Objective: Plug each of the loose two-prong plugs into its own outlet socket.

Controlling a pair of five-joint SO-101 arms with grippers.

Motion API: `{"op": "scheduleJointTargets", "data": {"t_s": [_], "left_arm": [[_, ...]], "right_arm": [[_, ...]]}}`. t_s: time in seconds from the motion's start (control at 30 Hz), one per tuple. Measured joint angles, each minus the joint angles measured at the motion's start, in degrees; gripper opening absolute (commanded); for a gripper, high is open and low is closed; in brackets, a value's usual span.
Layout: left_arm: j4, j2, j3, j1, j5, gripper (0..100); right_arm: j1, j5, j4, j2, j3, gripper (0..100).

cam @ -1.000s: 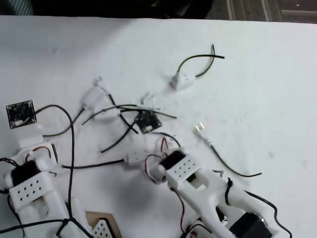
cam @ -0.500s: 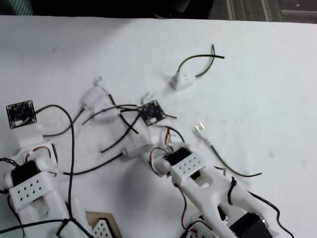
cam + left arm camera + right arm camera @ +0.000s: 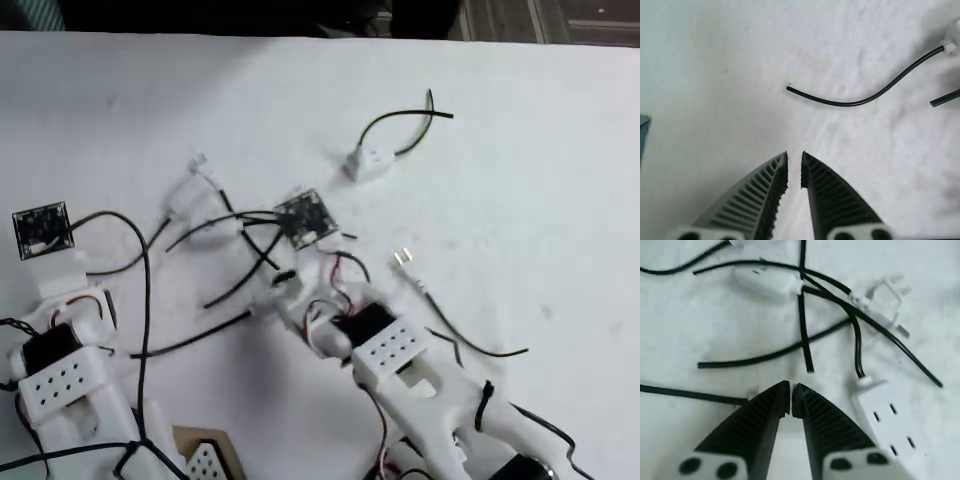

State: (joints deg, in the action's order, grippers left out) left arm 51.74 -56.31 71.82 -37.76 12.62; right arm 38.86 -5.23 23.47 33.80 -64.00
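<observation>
- Left arm (image 3: 60, 385): folded low at the near left corner of the counter (image 3: 540, 130), with its wrist pointing away across the surface.
- Left gripper (image 3: 794, 164): the ribbed fingers (image 3: 765, 195) are drawn almost together, with a thin slit between the tips and nothing held. They hang over bare counter, short of a single black lead (image 3: 850, 101) and apart from it.
- Right arm (image 3: 420, 370): stretched diagonally from the near right edge to the middle of the counter, ending at the tangle of black leads (image 3: 245, 255).
- Right gripper (image 3: 790, 390): fingers closed to a hairline gap and empty, tips low and just short of a cut lead end.
- Near outlet socket (image 3: 887, 427): lies slots up, just beside one right finger. Contact cannot be confirmed.
- Second plug (image 3: 885, 292): lies beyond the crossed leads with its prongs bare, unplugged.
- Loose two-prong plug (image 3: 403, 258): lies alone on the counter on the right arm's outer side, prongs free.
- Far outlet socket (image 3: 368, 161): lies well beyond the arms on a looped lead, with nothing inserted.
</observation>
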Motion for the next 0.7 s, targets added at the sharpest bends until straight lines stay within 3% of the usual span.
{"op": "scheduleJointTargets", "data": {"t_s": [0.27, 0.5, 0.7], "left_arm": [[0.00, 0.00, 0.00, 0.00, 0.00, 7], [0.00, 0.00, 0.00, 0.00, 0.00, 7], [0.00, 0.00, 0.00, 0.00, 0.00, 7]], "right_arm": [[6.77, -5.27, -13.63, -11.34, 0.18, 1.8], [6.86, -5.27, -15.82, -25.32, 5.45, 1.8], [6.95, -5.27, -14.95, -26.37, 6.15, 1.7]]}}
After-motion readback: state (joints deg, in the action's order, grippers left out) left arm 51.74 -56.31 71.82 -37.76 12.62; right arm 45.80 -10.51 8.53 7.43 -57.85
